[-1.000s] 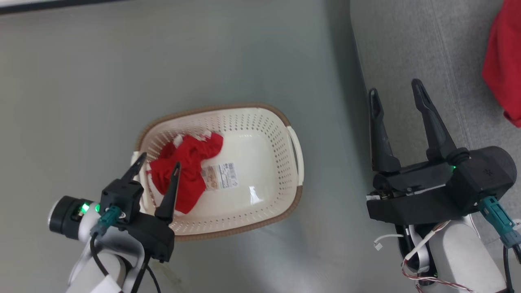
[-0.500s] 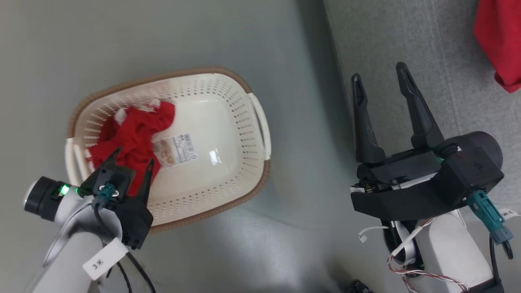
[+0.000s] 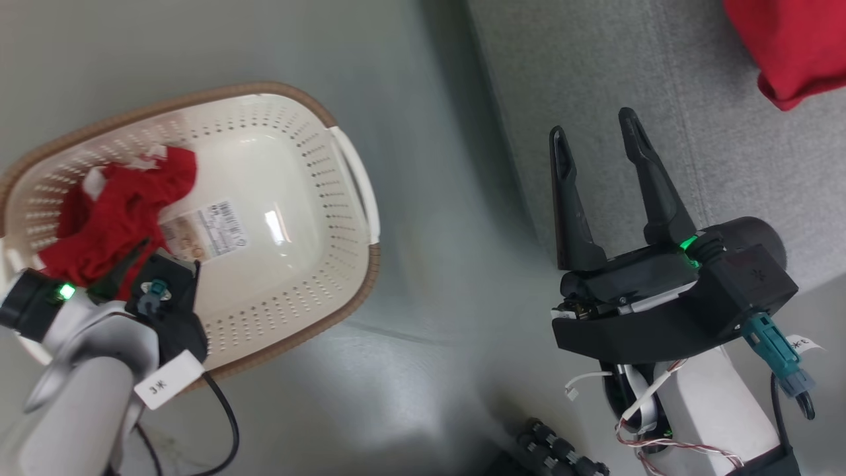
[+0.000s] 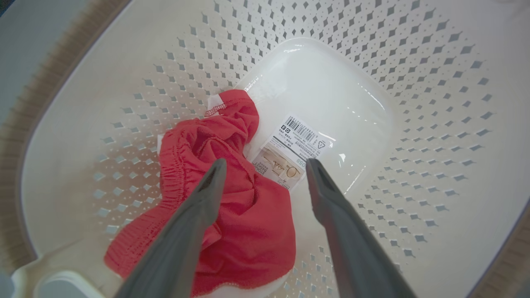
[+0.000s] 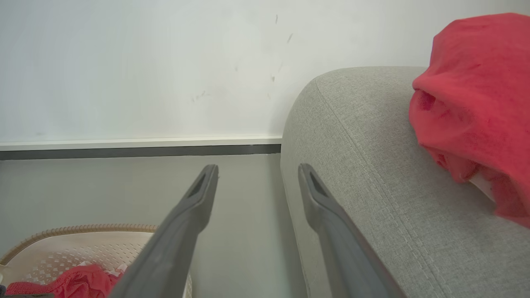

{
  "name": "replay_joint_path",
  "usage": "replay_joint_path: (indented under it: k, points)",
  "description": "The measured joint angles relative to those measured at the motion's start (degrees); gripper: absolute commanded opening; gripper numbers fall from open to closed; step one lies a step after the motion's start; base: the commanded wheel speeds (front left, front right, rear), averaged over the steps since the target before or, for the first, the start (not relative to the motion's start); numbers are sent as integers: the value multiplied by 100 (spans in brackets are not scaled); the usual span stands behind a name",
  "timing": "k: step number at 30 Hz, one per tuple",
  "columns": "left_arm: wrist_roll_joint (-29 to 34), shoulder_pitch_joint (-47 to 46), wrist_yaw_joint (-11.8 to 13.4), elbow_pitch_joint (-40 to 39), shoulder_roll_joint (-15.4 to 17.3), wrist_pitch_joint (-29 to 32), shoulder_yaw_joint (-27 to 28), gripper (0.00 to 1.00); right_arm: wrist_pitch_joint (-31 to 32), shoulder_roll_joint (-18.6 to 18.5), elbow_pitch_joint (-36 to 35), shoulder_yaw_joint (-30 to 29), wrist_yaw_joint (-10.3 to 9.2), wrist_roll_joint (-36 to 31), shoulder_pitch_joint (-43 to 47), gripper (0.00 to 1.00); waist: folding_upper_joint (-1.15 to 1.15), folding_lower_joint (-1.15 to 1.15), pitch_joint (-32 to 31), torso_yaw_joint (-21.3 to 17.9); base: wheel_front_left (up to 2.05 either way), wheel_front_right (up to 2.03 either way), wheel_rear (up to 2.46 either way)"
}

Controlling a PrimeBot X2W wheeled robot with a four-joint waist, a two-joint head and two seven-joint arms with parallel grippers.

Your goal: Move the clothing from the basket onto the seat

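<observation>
One oval cream-white perforated plastic laundry basket (image 3: 310, 165) with a brown rim stands on the pale grey-green floor (image 3: 429, 317) beside one large light grey fabric-upholstered sofa (image 3: 595, 79). There are two bright red soft fabric garments. The crumpled red garment (image 4: 232, 198), with white trim, lies in the basket's end nearest the left arm, against the printed label (image 4: 296, 145) on the basket's bottom. The second red garment (image 3: 786, 46) lies on the sofa.

The left gripper (image 4: 265, 162) hangs inside the basket with its two fingers spread wide, one over the red cloth and one over the bare bottom beside the label; whether they touch anything cannot be told. The right gripper (image 3: 593, 122) hovers at the sofa's edge, its two fingers likewise spread and holding nothing.

Against the frame a second earlier, the head camera has swung, so basket and sofa sit further left in its view. The left gripper has gone from the basket's near rim down in over the garment, while the right gripper's fingers are as wide as before.
</observation>
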Motion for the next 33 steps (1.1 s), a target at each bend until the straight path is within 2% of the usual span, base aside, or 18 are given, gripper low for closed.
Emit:
replay_joint_path:
  k: [14,28,29,30,31,32,33]
  points:
    - [532,-348,-91,779,472,425,-246,100,-379,14,109,308,0,756,-2,100,-1,-1,260,-473,0,0,0]
    - [880,-658,-87,1449,463,1111,-488,100,-571,29,264,409,0,1081,-13,100,-1,-1,395,-677,0,0,0]
    - [899,-671,-87,1483,452,1167,-501,87,-582,29,269,413,0,1107,-15,100,-1,-1,398,-682,0,0,0]
    - [907,-675,-86,1508,443,1196,-511,47,-599,30,275,416,0,1129,-18,100,-1,-1,402,-685,0,0,0]
    - [916,-677,-86,1534,439,1210,-523,27,-602,30,281,424,0,1152,-22,100,-1,-1,406,-689,0,0,0]
    - [940,-686,-86,1566,437,1234,-549,0,-603,31,290,428,0,1168,-24,100,-1,-1,409,-692,0,0,0]
    - [957,-700,-86,1596,433,1260,-580,0,-604,32,299,430,0,1169,-26,100,-1,-1,413,-695,0,0,0]
